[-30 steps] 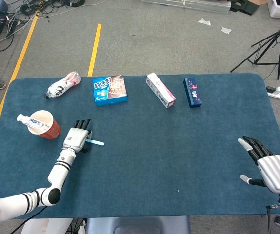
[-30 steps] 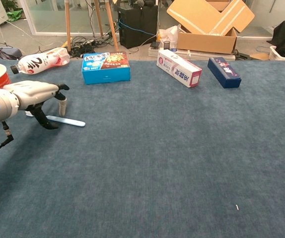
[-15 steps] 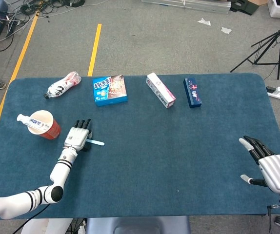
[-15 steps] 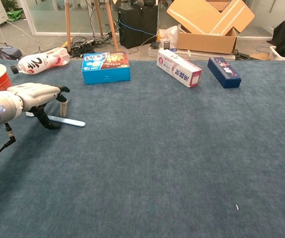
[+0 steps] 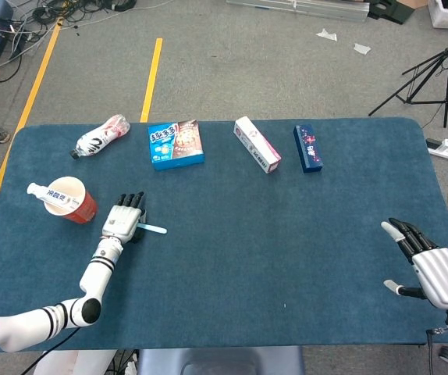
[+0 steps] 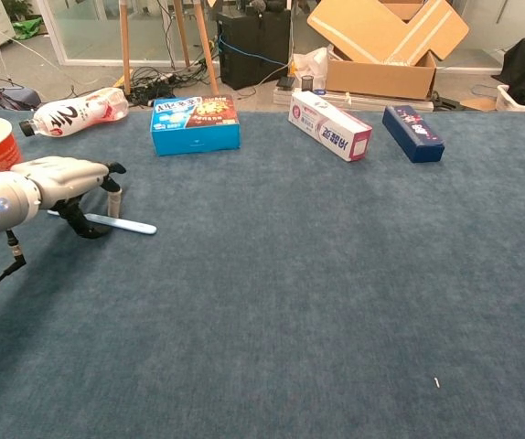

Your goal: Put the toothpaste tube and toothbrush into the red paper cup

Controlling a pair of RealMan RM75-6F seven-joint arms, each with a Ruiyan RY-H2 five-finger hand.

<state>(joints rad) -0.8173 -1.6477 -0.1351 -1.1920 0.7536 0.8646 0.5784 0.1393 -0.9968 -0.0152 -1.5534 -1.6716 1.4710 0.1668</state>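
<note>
Head view
Cup: the red cup [image 5: 76, 205] stands near the tabletop's left edge, upright, with the toothpaste [image 5: 46, 192] already in its mouth, cap end sticking out toward that edge.
Toothbrush: the light blue brush [image 5: 154, 229] lies flat just right of the cup, long axis running left to right; only its right end shows past the left hand [image 5: 122, 220].
Left hand: palm down right over the brush, fingers pointing to the far edge, across the handle. Whether they grip it I cannot tell from here.
Right hand: the right hand [image 5: 431, 266] is by the right edge, well apart from everything, fingers spread, holding nothing.

Chest view
Left hand: the left hand [image 6: 57, 179] is arched over the brush [image 6: 116, 223], fingertips down on either side of the handle's left part, not closed on it that I can see.
Judgement: the left hand is far the nearer one; it needs to close across the handle.
</note>
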